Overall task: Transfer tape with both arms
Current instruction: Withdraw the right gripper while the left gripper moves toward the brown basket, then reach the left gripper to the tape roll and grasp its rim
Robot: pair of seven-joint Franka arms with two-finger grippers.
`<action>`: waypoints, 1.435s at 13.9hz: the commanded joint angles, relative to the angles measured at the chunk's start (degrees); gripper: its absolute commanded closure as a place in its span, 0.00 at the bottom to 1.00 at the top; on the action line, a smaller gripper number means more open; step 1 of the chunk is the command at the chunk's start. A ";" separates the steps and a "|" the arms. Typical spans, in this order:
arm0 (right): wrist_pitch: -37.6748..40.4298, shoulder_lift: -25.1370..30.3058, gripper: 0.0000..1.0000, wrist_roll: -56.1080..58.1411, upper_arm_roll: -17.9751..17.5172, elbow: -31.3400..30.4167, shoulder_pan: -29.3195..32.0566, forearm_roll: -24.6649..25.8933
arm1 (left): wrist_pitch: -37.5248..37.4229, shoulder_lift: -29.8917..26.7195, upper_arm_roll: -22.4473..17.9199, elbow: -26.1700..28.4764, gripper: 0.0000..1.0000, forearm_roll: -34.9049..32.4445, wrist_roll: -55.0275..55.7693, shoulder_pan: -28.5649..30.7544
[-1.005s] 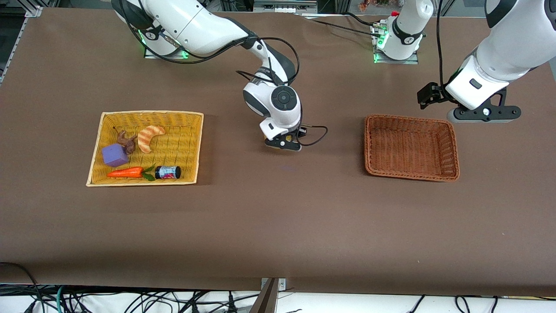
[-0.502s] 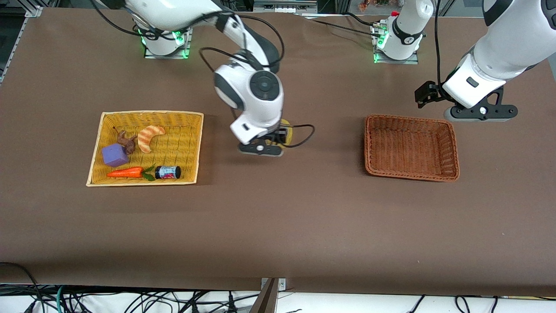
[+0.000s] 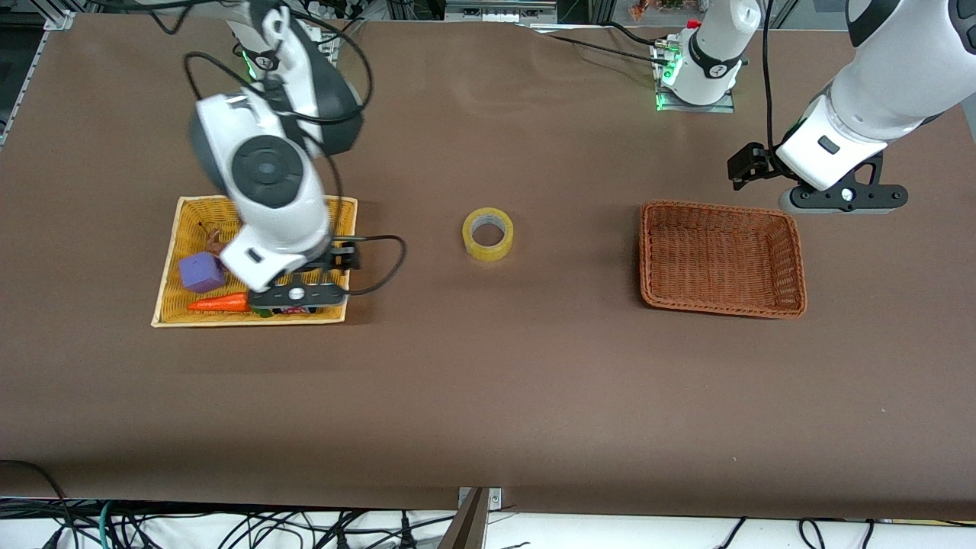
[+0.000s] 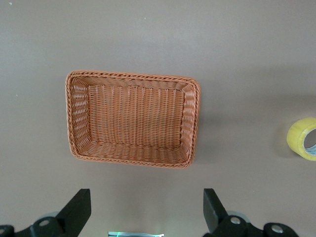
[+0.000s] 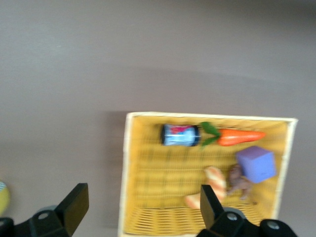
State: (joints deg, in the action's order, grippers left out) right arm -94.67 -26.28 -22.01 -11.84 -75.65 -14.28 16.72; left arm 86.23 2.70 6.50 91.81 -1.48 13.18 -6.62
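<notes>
The tape (image 3: 488,234), a pale-yellow roll with a grey core, lies alone on the brown table between the two baskets. It also shows at the edge of the left wrist view (image 4: 302,138) and the right wrist view (image 5: 2,197). My right gripper (image 3: 296,293) is open and empty over the yellow basket (image 3: 164,284), above its corner closest to the tape. In its wrist view the gripper (image 5: 143,210) hangs over the basket's rim. My left gripper (image 3: 842,197) is open and empty over the table beside the brown basket (image 3: 720,210), and the arm waits there.
The yellow basket (image 5: 207,116) holds a purple cube (image 3: 201,272), a carrot (image 3: 219,303), a dark jar (image 5: 180,135), a striped croissant toy (image 5: 212,182) and a brown figure. The brown basket (image 4: 133,76) is empty. Cables hang off the table's front edge.
My right arm has risen from the middle of the table and swung over the yellow basket. The tape, hidden under its gripper before, now lies uncovered. The left arm has barely moved.
</notes>
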 commanded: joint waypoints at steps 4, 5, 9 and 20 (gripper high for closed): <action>2.47 6.76 0.00 12.56 6.62 -1.52 7.33 -11.16 | 0.60 0.73 0.10 0.03 0.00 1.56 -1.49 0.20; 3.95 7.20 0.00 17.22 9.96 -1.43 7.77 -13.88 | 0.35 1.08 0.79 -0.14 0.00 1.48 -0.97 -0.06; 5.63 12.47 0.00 23.06 14.65 -2.22 12.58 -17.34 | -0.27 4.76 1.59 -0.32 0.00 1.56 -1.14 0.12; 5.37 23.47 0.00 23.77 9.90 -13.04 21.22 -16.81 | 29.04 11.09 10.72 15.40 0.00 14.40 18.69 -5.50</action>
State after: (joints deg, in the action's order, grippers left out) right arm -88.58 -3.99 1.45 -0.70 -87.21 5.07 0.15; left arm 108.67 13.94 15.12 102.89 11.68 27.49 -11.10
